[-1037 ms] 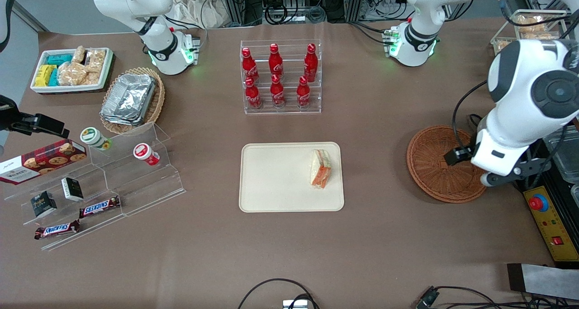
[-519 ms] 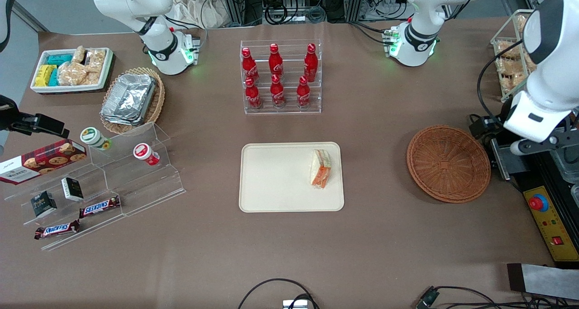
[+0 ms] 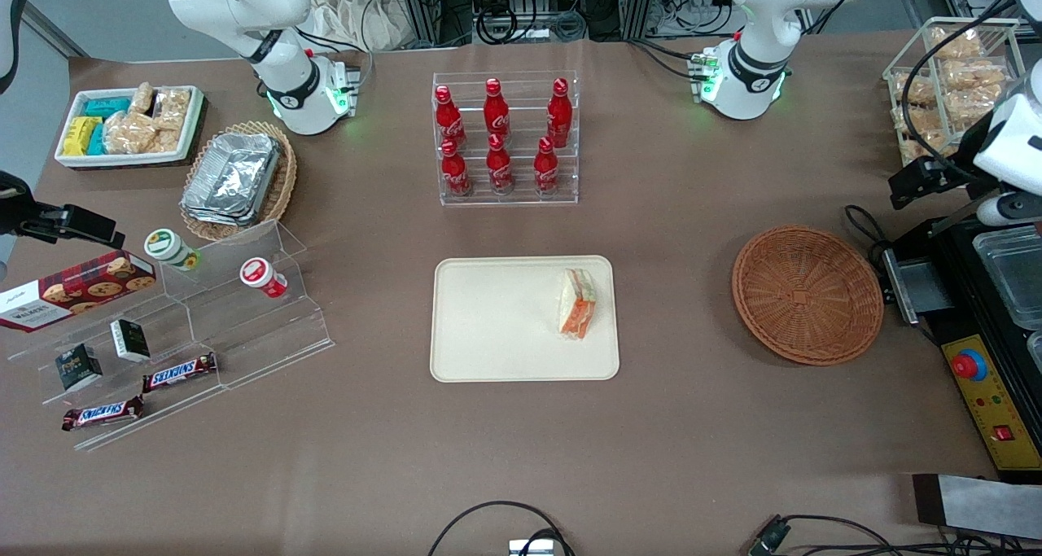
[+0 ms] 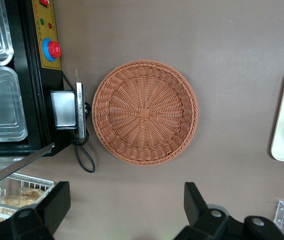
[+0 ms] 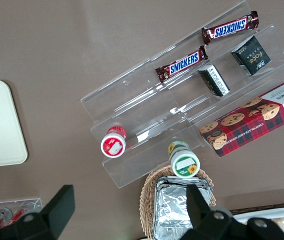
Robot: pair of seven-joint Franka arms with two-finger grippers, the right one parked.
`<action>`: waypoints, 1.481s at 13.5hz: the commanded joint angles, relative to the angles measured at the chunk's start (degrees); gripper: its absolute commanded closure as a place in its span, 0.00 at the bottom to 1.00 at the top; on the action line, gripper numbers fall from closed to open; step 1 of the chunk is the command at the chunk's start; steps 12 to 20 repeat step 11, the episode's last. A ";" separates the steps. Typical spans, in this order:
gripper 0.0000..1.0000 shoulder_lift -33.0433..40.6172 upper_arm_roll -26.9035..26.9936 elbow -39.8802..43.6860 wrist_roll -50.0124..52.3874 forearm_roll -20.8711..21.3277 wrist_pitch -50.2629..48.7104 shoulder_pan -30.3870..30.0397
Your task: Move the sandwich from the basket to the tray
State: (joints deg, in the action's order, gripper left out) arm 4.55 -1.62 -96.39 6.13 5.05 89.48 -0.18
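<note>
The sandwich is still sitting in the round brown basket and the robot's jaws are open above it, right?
Not quite. The basket holds nothing; the sandwich lies on the tray, as the front view shows. The rest is right: in the left wrist view the gripper hangs above the basket with its jaws open.

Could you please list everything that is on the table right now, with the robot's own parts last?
sandwich: one, pale with orange filling, on the tray.
tray: one, cream, mid-table.
basket: one, reddish-brown, nothing in it, toward the working arm's end.
bottles: six, red, in a clear rack.
foil containers: stacked, silver, in a tan basket.
chocolate bars: two, brown, on a clear stand.
cookie box: one, red.
gripper: open, high above the basket.
</note>
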 commanded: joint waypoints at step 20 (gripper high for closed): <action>0.00 2.66 -0.41 5.51 -0.76 -3.12 -5.28 -2.28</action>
